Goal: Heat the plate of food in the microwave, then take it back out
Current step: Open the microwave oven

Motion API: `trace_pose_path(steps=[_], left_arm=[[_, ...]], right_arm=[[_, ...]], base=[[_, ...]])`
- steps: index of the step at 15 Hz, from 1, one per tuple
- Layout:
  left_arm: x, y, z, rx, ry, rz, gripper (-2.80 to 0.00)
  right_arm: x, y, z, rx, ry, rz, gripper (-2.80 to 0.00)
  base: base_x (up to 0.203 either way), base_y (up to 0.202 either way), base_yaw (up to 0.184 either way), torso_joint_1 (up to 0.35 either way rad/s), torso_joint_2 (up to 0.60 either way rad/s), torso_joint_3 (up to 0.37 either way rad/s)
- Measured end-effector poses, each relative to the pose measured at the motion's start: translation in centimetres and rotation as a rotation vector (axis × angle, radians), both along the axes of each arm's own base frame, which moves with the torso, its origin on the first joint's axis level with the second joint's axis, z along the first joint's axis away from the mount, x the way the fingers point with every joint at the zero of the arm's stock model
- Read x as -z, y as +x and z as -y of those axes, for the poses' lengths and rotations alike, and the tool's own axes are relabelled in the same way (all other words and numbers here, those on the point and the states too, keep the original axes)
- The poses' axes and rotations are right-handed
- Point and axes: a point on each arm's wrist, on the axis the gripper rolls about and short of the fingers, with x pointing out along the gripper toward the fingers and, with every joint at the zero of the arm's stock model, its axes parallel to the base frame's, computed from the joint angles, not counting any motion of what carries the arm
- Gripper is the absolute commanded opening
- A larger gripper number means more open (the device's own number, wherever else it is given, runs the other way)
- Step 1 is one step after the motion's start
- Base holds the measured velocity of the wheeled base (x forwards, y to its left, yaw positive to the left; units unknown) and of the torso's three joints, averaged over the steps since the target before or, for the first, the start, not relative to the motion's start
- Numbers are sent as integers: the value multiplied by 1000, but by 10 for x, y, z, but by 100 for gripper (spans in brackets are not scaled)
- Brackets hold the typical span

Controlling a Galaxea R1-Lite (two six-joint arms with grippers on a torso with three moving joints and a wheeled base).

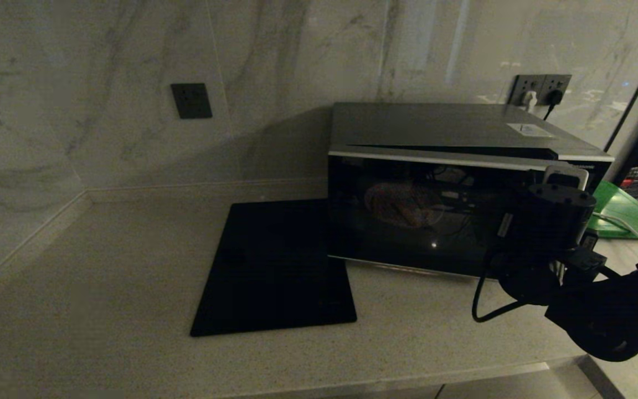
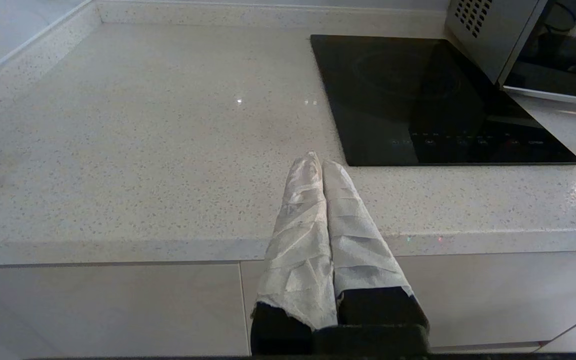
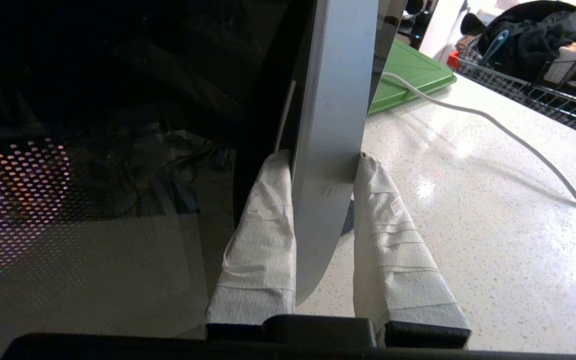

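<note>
The plate of food [image 1: 402, 204] sits inside the microwave [image 1: 452, 183], showing as a dim reddish round shape behind the dark glass door [image 1: 424, 213], so the loading step looks done. The door appears shut or very nearly so in the head view. The right gripper [image 3: 324, 162] is at the door's right edge, its cloth-wrapped fingers [image 3: 263, 235] clamped on either side of the curved silver handle [image 3: 333, 125], one finger against the glass side and the other on the outer side. Whether heating is running, finished or not yet started cannot be told; a warm glow shows through the perforated screen in the right wrist view, which hints that the cavity is lit. Judging by the grip, the step in hand is working the door. What remains is at least taking the plate out and setting it on the worktop [image 1: 103, 288]. The left gripper [image 2: 322, 165] is parked at the worktop's front edge, near the black induction hob [image 2: 428, 100], fingers pressed together and empty. A green cutting board [image 1: 629, 213] lies beyond the microwave.
</note>
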Motion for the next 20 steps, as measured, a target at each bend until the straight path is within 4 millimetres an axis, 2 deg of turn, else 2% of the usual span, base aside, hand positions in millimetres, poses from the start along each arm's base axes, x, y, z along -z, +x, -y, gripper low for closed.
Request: trace_pose_path(steps=[5, 6, 14, 17, 20], left_arm=[[0, 0, 0, 0, 0, 0, -280], [0, 0, 0, 0, 0, 0, -280], [0, 0, 0, 0, 0, -1, -280], [0, 0, 0, 0, 0, 0, -280], [0, 0, 0, -1, 0, 0, -280]], right_arm=[[2, -1, 0, 0, -3, -8, -280], [2, 0, 0, 1, -4, -9, 0], [8, 0, -1, -8, -18, -35, 0], [3, -5, -12, -44, -15, -19, 0], [-17, -17, -34, -120, -14, 18, 0]], base=[[0, 0, 0, 0, 0, 0], [0, 0, 0, 0, 0, 0], [0, 0, 0, 0, 0, 0], [0, 0, 0, 0, 0, 0], [0, 0, 0, 0, 0, 0]])
